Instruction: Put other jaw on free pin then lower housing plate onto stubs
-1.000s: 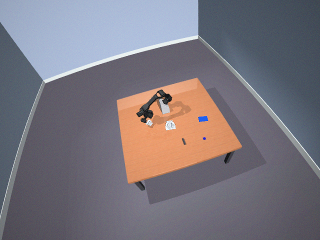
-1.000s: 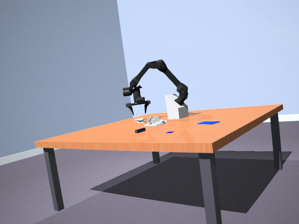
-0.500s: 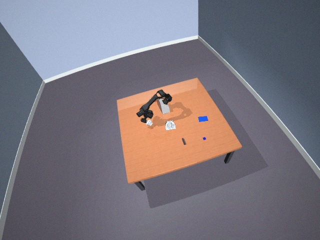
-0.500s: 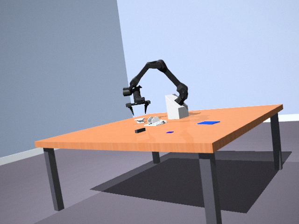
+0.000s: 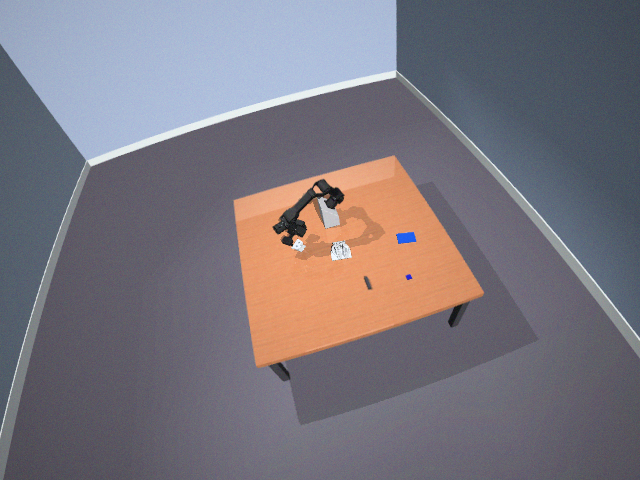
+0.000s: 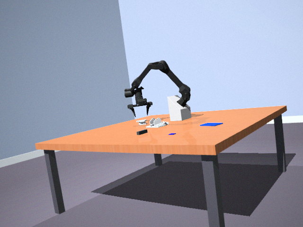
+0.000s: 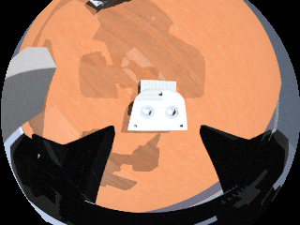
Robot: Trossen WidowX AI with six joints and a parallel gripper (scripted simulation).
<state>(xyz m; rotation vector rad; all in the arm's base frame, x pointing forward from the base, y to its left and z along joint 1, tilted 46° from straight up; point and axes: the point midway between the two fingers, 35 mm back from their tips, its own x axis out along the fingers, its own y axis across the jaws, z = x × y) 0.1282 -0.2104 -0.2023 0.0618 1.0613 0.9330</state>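
Observation:
The white housing plate (image 5: 298, 245) (image 6: 141, 121) (image 7: 159, 123) lies apart on the table, its two round holes facing up in the wrist view, with a ribbed block at its far edge. My gripper (image 5: 294, 238) (image 6: 141, 116) (image 7: 159, 130) is wide open and empty above it, fingertips pointing down. In the wrist view the plate sits between and slightly beyond the fingertips. The white base assembly (image 5: 341, 251) (image 6: 156, 124) stands beside it, with upright rounded white parts. The individual jaws, pins and tooth mesh are too small to tell.
The arm's grey pedestal (image 5: 328, 215) (image 6: 174, 109) (image 7: 29, 70) stands behind the base assembly. A black bar (image 5: 367, 282) (image 6: 141, 132), a small blue square (image 5: 408, 276) (image 6: 172, 134) and a larger blue rectangle (image 5: 406, 237) (image 6: 211, 124) lie on the table (image 5: 310, 320) (image 6: 102, 139).

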